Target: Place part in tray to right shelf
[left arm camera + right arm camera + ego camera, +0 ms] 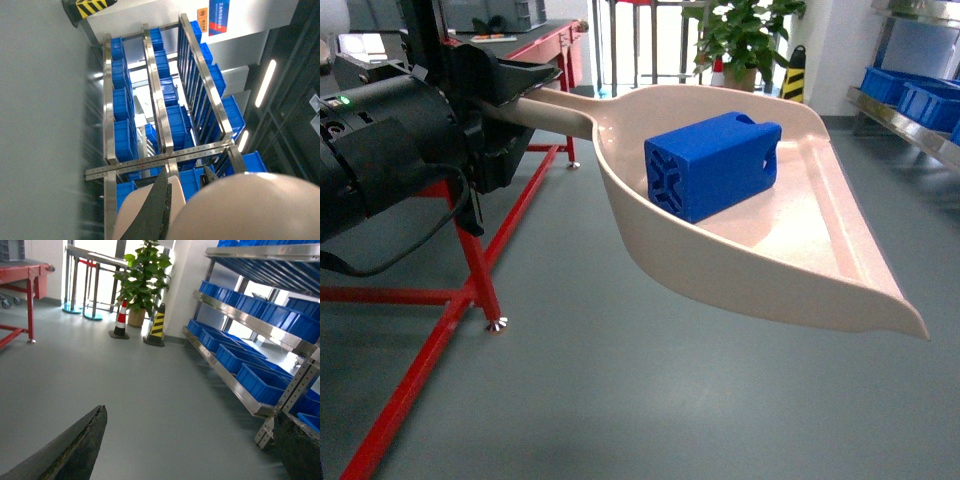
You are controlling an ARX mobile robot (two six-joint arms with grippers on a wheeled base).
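My left hand [505, 95] is clamped on the tray [790, 260] handle, held over the floor; the part [710, 165] lies inside. Right hand [190, 450] gapes wide, holding nothing. Red frame [470, 260] at left, potted plant [745, 35] ahead, right shelf [250, 320] with blue bins [262, 382] well apart.
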